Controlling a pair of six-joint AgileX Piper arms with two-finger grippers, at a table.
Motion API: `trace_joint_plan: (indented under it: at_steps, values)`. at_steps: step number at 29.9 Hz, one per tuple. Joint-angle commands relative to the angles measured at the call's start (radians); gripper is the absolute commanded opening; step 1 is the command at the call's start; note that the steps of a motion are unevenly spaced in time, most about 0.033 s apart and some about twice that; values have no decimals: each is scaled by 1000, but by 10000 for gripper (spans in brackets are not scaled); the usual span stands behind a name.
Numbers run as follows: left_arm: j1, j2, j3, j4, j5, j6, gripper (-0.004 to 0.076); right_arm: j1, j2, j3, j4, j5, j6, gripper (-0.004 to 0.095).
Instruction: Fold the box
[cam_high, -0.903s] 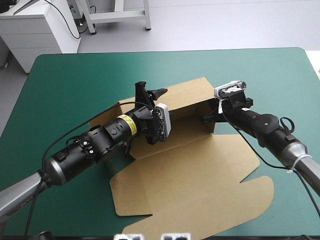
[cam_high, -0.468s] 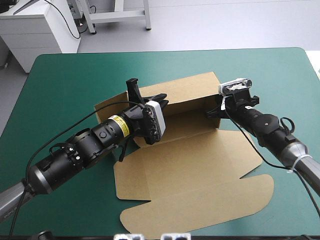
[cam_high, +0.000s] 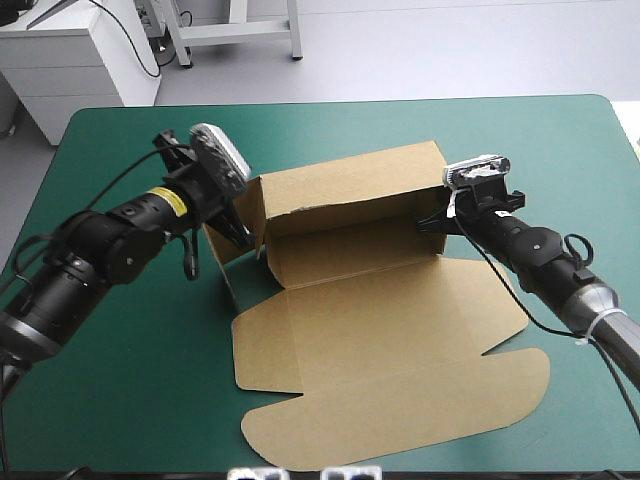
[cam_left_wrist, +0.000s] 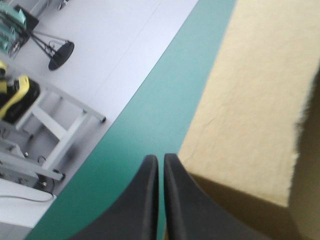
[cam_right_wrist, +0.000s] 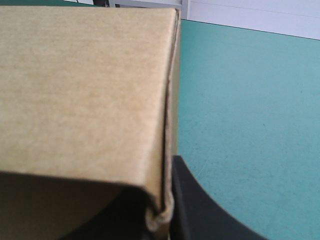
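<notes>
Board walls are raised at the far and left sides of the brown box (cam_high: 380, 330), which is set mid-tabletop (cam_high: 120, 380) with its lid laid flat toward the near edge. The right gripper (cam_high: 431, 222) is clamped on the far wall's right end. The left gripper (cam_high: 238, 232) is held just beside the left wall, its 2 black fingers (cam_left_wrist: 144, 200) pressed together.

The box (cam_high: 380, 340) is plain brown, the cover (cam_high: 140, 400) teal-green.
</notes>
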Motion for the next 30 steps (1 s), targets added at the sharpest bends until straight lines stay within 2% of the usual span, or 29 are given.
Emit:
trace_joint_plan:
  at_steps: [1,4,11,19,25,27,30]
  values:
    - [133,-37,-78,-258,47,101,17,-6,-34,-25,12,-16,4,-18]
    - [272,-37,-102,-465,193,195,17,-6,-34,-25,12,-10,4,-18]
    - [568,-46,-102,-711,404,198,11,-6,-34,-25,8,8,4,-18]
    - [797,-85,-100,-712,620,148,1,-6,-34,-25,-26,70,4,-19]
    - [836,-88,-100,-522,626,24,-9,-12,-34,-25,-48,141,60,-18]
    - [836,-88,-100,-517,621,11,-9,-21,-34,-25,-94,188,121,-18]
    - [836,-88,-100,-527,603,11,-9,-29,-34,-32,-257,216,276,-18]
